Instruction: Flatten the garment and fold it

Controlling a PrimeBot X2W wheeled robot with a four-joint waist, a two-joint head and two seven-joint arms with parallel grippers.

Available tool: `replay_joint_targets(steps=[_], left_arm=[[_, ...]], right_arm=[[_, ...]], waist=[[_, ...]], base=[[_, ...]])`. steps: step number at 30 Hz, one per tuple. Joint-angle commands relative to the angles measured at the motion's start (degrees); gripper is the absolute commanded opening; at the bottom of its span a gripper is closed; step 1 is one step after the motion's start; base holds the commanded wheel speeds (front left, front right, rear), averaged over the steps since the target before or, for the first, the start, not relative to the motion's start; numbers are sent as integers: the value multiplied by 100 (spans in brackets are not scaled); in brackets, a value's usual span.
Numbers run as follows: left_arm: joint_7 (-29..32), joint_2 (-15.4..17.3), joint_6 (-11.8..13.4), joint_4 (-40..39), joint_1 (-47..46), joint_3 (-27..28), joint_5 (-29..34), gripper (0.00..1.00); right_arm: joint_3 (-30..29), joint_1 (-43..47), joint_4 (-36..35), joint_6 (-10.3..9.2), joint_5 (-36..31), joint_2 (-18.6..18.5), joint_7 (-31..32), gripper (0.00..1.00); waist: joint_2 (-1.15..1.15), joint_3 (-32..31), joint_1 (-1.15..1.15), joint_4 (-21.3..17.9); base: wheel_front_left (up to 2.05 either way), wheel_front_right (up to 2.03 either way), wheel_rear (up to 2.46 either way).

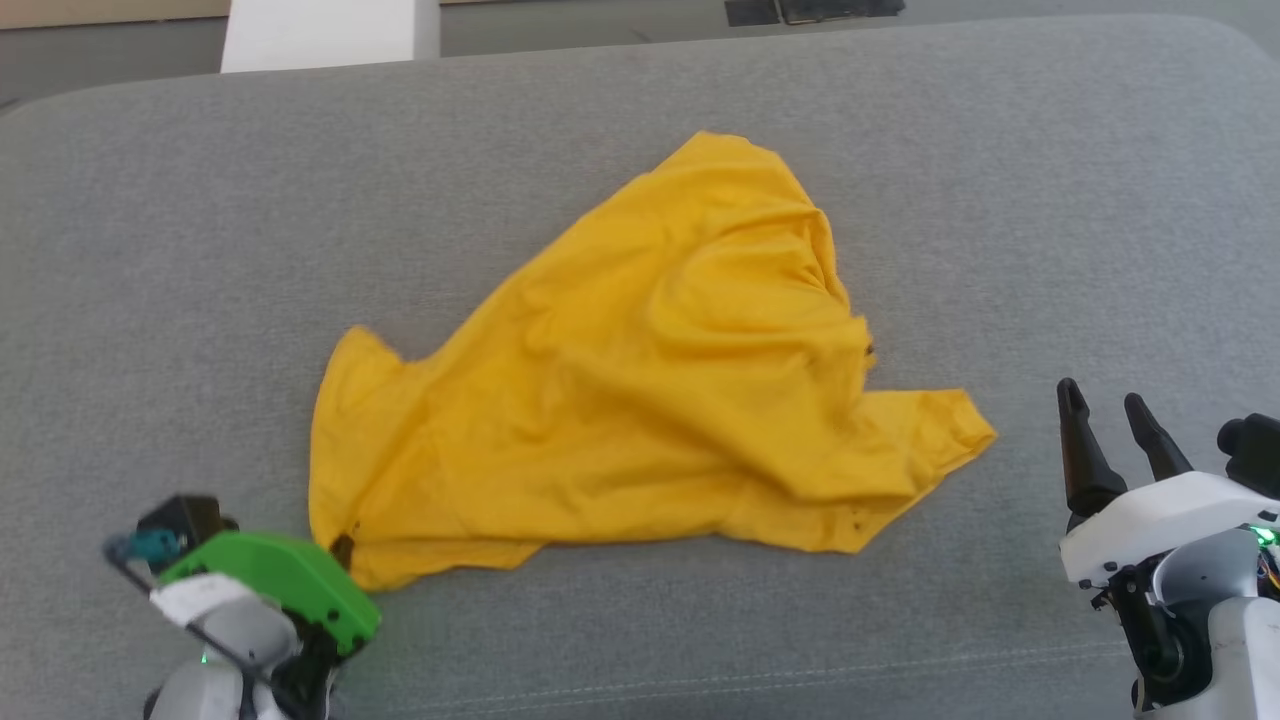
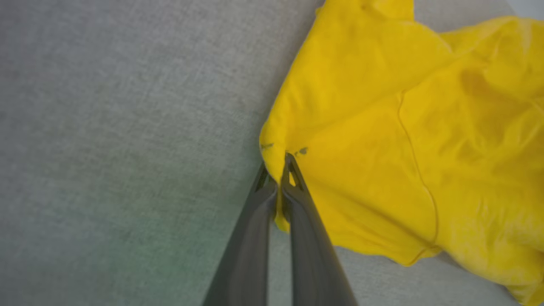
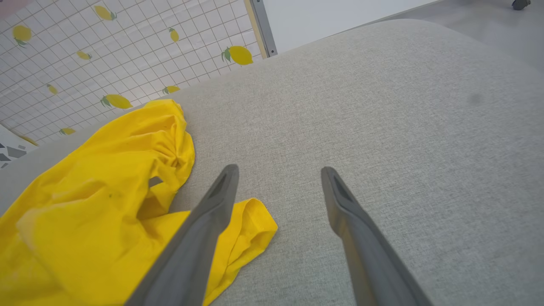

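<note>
- Lying crumpled on the grey cushion (image 1: pixel 1000 200), near the middle of the head view: the garment (image 1: pixel 640 380), mustard-yellow, plain cloth uppermost.
- Outline: roughly triangular. Its peak is at 12 o'clock, a sleeve (image 1: pixel 930 430) is spread flat toward 4 o'clock, and a lower corner is at 7 o'clock. Deep folds are bunched toward 2 o'clock of its middle.
- Detail, left wrist view: small dark specks (image 2: pixel 302 150) sit in the cloth just beside the pinched edge. Whether they are holes or stains cannot be told. A stitched seam (image 2: pixel 418 178) curves down the cloth at 3 o'clock of the specks.
- Left hand (image 1: pixel 342 548): green-cased, at 7 o'clock of the garment. Its two dark fingers are pressed together, with the yellow edge at that corner nipped between them.
- Right hand (image 1: pixel 1102 395): white-cased, at 4 o'clock of the garment, near the sleeve end. Its fingers are spread wide and hold nothing, with the tips pointing to 12 o'clock. In the right wrist view one finger crosses in front of the sleeve end, and contact cannot be told.
- Cushion: grey woven fabric with rounded far corners, and a line of stitching (image 1: pixel 900 675) along the near side at 6 o'clock.
- Beyond the cushion: a white panel (image 1: pixel 320 35) at 11 o'clock in the head view, and a grid-patterned sheet printed with lemons (image 3: pixel 106 51) at 10 o'clock in the right wrist view.
</note>
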Motion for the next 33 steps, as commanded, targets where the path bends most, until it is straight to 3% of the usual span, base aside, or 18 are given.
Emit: replay_joint_targets(steps=[1,5,6,7,8,13,20,26,33], left_arm=[[65,-16,59,39,130,29,-102,0],[108,-198,13,71,278,138,-403,0],[12,-241,-66,-5,233,185,-479,5],[-71,-250,-135,-73,185,194,-495,49],[-221,-266,-242,-201,103,220,-516,100],[-1283,-12,-617,-733,-349,162,96,100],[-3538,395,-1253,-822,-606,-381,1627,100],[-3854,168,-1289,-695,-535,-485,2103,100],[-3862,-153,-1444,-772,-590,-281,2309,100]], right_arm=[[14,-8,-5,20,-29,2,6,100],[31,8,53,20,9,2,-19,100],[29,13,69,20,13,2,-30,100],[25,17,81,20,14,2,-37,100],[28,15,95,20,6,2,-37,100],[92,-118,71,20,-94,2,69,100],[721,-613,-36,20,-297,2,963,100],[1313,-1124,-90,20,-468,2,1887,100],[1649,-1498,398,20,-739,-38,2784,100]], waist=[[0,7,0,98],[0,23,0,156],[0,24,0,177],[0,20,0,196],[0,12,0,215],[0,16,0,276],[0,138,0,250],[0,280,0,328],[0,447,0,540]], base=[[0,0,0],[0,0,0],[0,0,0],[0,0,0],[0,0,0],[0,0,0],[0,0,0],[0,0,0],[0,0,0]])
